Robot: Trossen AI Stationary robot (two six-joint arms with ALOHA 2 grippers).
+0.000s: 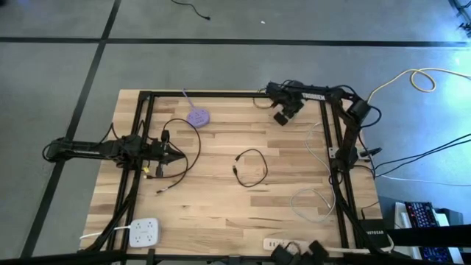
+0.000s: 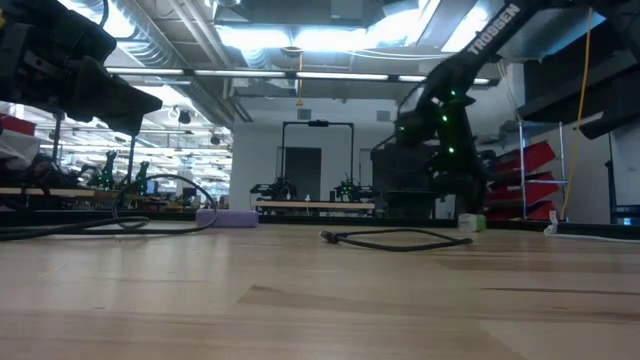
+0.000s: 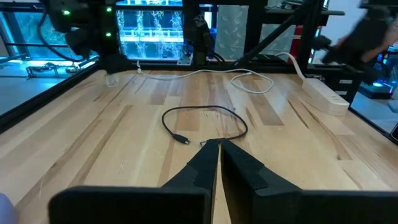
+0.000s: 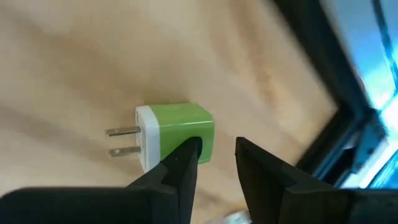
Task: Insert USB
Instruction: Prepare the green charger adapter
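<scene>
Right gripper (image 4: 214, 158) slightly parted around green USB charger (image 4: 177, 134), charger offset toward one finger, prongs pointing sideways, already grasped.

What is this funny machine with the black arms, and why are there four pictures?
It is a robot with two arms at a wooden table. One picture looks down from above, one looks level across the tabletop, and one comes from a camera on each wrist. The left gripper is shut and holds nothing; it points toward a loose black USB cable. The right gripper, at the table's far right corner, has its fingers slightly apart around a green wall charger held above the wood. A purple hub and a white power strip lie on the table.
</scene>
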